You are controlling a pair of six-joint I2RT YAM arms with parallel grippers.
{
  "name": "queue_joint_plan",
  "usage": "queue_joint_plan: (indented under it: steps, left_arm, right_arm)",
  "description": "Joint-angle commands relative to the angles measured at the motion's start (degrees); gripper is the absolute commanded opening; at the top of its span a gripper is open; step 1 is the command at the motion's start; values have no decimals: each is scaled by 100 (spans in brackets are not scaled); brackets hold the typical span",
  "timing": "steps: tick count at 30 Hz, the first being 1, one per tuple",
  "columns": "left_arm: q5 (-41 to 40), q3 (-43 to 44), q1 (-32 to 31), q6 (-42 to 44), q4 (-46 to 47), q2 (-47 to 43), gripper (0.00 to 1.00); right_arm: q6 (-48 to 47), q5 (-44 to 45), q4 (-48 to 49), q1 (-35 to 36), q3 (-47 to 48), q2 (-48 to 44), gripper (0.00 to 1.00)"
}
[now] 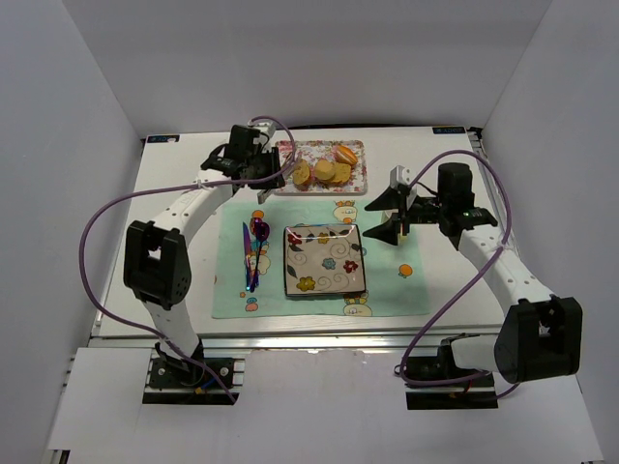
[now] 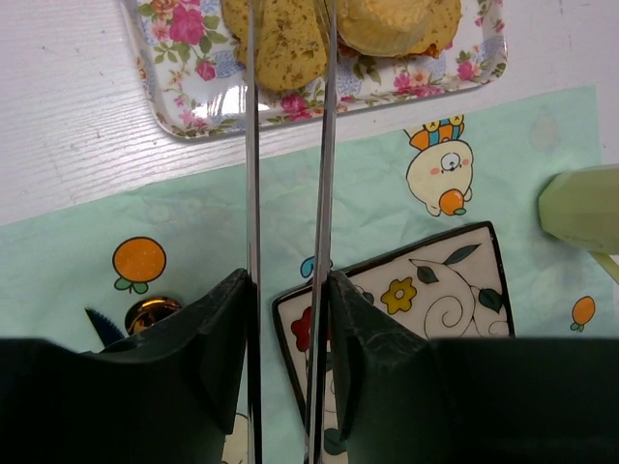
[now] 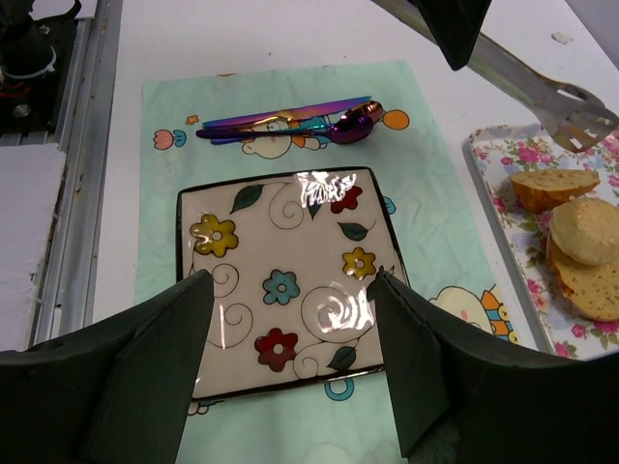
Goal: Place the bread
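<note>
Bright, even light; soft shadows; white glare patches on the plate (image 3: pixel 290 253)

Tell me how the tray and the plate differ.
The tray is oblong with pink roses; the plate is square, dark-rimmed, with scattered flowers and swirls. The tray sits on the white table; the plate lies on the green placemat. The tray carries bread pieces; the plate holds no food. Both are floral-patterned.

Mat: pale green cartoon placemat (image 1: pixel 397 290)
Plate: square flower-patterned plate (image 1: pixel 324 259), on mat
Cutlery: iridescent purple spoon and knife (image 1: pixel 253 256), left of plate
Tray: floral rectangular tray (image 1: pixel 358 180), far side
</note>
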Motion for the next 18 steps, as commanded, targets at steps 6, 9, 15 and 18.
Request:
queue_joint_plan:
  steps: [6,9,15,18]
  left_arm:
    - [-445,636,-331,295,-516,36,47]
    - [-501,653,-435,390,-562,28,47]
    - [-757,805,-684,577,-998,162,48]
    - [-1069,902,-814,633,-1135,245,48]
  right_arm:
    - [104,-171,185,-83,-75,-127,72]
    - [113,-180,178,-91,-83,-112,72]
    - [114,-196,170,-115,-101,-120,73]
    - [122,-212,169,-125,-110,-112,73]
